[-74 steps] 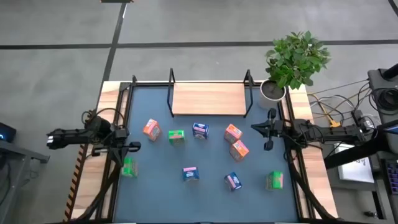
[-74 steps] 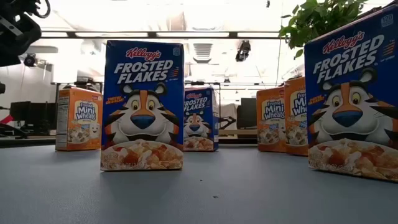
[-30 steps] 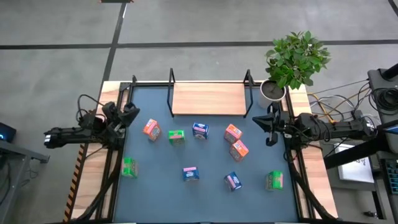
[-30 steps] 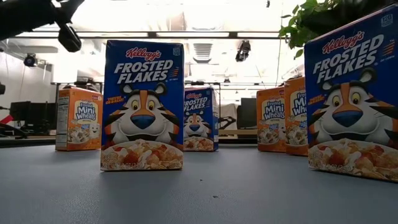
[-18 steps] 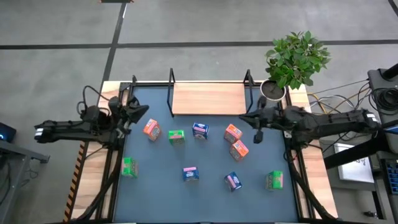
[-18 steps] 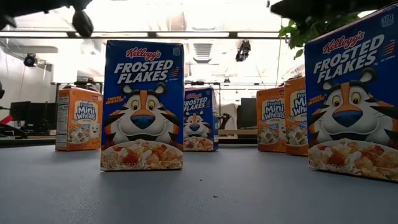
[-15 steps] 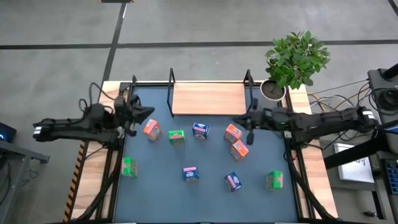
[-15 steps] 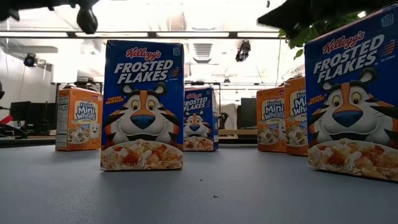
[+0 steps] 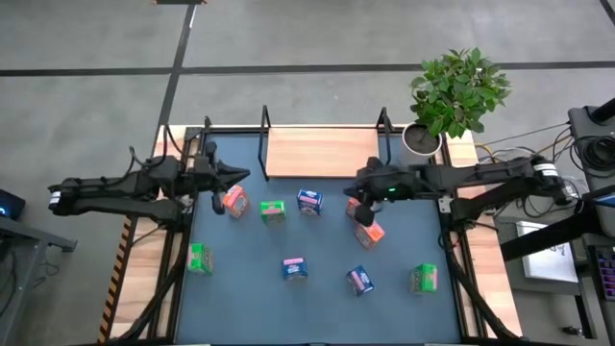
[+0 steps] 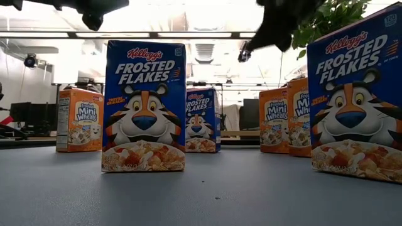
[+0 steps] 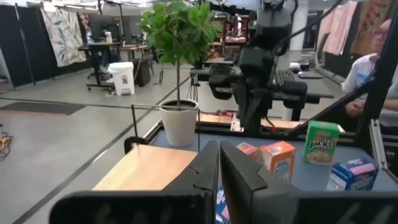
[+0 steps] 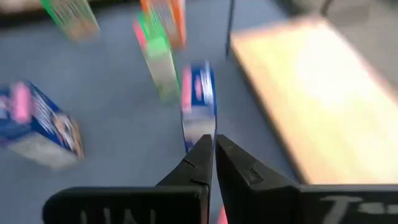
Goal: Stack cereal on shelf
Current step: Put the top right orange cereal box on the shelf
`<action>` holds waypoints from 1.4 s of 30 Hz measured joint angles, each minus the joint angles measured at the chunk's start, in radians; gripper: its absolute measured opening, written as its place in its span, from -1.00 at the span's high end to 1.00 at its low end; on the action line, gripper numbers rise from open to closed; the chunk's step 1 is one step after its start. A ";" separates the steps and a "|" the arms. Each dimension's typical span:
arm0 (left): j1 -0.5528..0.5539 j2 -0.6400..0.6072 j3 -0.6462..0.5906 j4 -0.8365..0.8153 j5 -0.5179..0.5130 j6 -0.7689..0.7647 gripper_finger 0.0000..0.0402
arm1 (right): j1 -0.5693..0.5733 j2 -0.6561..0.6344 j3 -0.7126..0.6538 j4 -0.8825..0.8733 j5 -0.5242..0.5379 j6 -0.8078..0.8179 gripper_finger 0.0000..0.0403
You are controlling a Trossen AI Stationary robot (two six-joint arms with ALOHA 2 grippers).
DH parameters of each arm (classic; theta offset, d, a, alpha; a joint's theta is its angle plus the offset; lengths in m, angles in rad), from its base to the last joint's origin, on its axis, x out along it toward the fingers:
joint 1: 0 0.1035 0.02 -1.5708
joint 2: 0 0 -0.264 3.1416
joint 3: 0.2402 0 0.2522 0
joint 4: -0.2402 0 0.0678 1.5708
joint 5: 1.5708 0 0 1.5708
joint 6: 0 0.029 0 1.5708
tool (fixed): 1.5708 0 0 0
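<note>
Several small cereal boxes, orange (image 9: pixel 233 200), green (image 9: pixel 273 210) and blue (image 9: pixel 309 201), stand or lie scattered on the blue-grey table. The shelf (image 9: pixel 322 152), a light-wood board in a black frame, rests at the table's far edge with nothing on it. My left gripper (image 9: pixel 235 175) is shut and level in the air, just beyond the leftmost orange box. My right gripper (image 9: pixel 362 213) is shut and slants down above two orange boxes (image 9: pixel 371 232) right of centre. In its wrist view its tips (image 12: pixel 213 146) show in front of a blue box (image 12: pixel 199 102).
A potted plant (image 9: pixel 452 96) stands at the table's far right corner beside the shelf. More boxes sit toward the near edge: green (image 9: pixel 199 258), blue (image 9: pixel 294 268), blue (image 9: pixel 359 280), green (image 9: pixel 424 279). A person sits beyond the table (image 11: pixel 373 74).
Both arms have swung out from the table's side edges toward its middle and risen. My left gripper has gone right, come level and rolled. My right gripper has gone left over the orange boxes and tipped downward. Both have stayed shut; no box has moved.
</note>
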 joint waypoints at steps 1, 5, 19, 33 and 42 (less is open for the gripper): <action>0.000 -0.001 -0.003 -0.003 0.000 0.000 1.00 | 0.005 0.027 0.032 -0.076 0.000 0.036 0.95; -0.001 -0.019 -0.004 0.014 0.001 -0.013 1.00 | 0.035 0.117 0.175 -0.420 -0.001 0.200 0.95; -0.002 -0.035 -0.005 0.014 0.001 -0.015 1.00 | 0.046 0.295 0.405 -0.762 -0.009 0.513 0.76; -0.002 -0.036 -0.005 0.014 0.002 -0.015 1.00 | 0.020 0.317 0.389 -0.756 0.079 0.525 -0.22; -0.002 -0.036 -0.005 0.015 0.002 -0.015 1.00 | 0.021 0.373 0.372 -0.729 0.089 0.501 -0.26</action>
